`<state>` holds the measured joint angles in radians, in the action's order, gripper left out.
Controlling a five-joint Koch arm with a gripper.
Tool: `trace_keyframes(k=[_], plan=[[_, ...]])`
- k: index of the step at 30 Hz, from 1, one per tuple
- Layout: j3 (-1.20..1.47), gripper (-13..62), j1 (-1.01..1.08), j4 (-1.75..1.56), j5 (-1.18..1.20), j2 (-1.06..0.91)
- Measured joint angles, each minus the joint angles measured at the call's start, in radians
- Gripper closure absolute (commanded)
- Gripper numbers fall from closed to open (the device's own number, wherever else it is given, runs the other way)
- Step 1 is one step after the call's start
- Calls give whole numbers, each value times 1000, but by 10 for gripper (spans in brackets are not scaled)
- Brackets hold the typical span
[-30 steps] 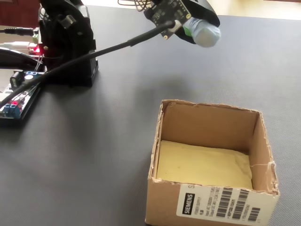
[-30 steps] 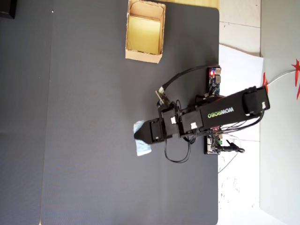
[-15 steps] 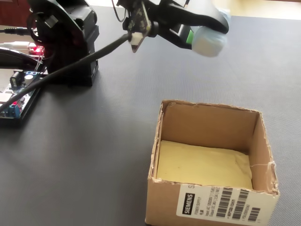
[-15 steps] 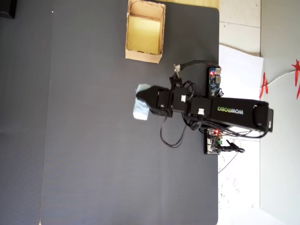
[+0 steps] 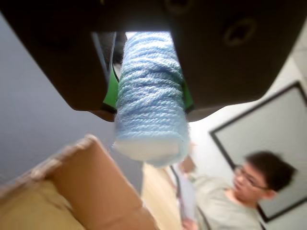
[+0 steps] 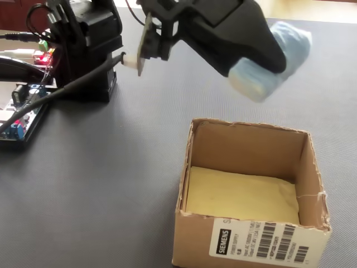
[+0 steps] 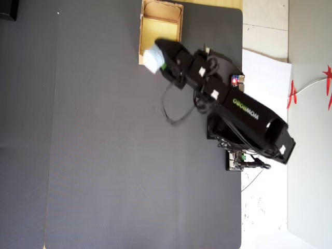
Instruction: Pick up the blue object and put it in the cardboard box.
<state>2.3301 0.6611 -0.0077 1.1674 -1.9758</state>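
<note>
So we count one roll (image 5: pixel 150 100), one box (image 6: pixel 249 146) and one arm (image 7: pixel 244 111) here, all on a dark grey counter (image 6: pixel 100 178).

The claw (image 5: pixel 148 93) is clamped on the roll: in the wrist view we can see the black jaws pressing it from both sides, with green pads (image 5: pixel 111 88) squeezed against the yarn. The roll's whitish end points down toward the camera and sticks out below the jaws.

In the fixed view the roll (image 6: pixel 273 58) is up in the air, above and just past the box's far wall, but it's motion-blurred, so its outline is mushy and the claw (image 6: pixel 268 56) hides part of it. In the overhead view the roll (image 7: pixel 151 60) sits over the box's (image 7: pixel 161 21) lower left corner; we can't tell whether it's fully over the opening or partly past the rim.

The box is open, with a yellowish floor and a white barcode label (image 6: pixel 259 243) on its front. Its bottom edge is cut off in the fixed view, and only one corner of the box shows in the wrist view (image 5: pixel 81 172).

One person with glasses (image 5: pixel 240 191) shows in the wrist view, blurred and cut off at the frame edge. Circuit boards with wires (image 6: pixel 22 106) sit beside the arm's base (image 6: pixel 89 50), partly cut off at the left edge.
</note>
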Motion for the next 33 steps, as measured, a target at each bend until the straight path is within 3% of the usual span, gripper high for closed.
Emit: trace_keyframes(k=[6, 10, 14, 18, 25, 33], plan=[[-52, 444, 95, 20, 2, 126], [-75, 388, 137, 54, 8, 184], [-75, 243, 153, 109, 37, 209], [-75, 177, 160, 132, 54, 210], [-84, 177, 137, 132, 72, 206], [-107, 177, -86, 121, 160, 120]])
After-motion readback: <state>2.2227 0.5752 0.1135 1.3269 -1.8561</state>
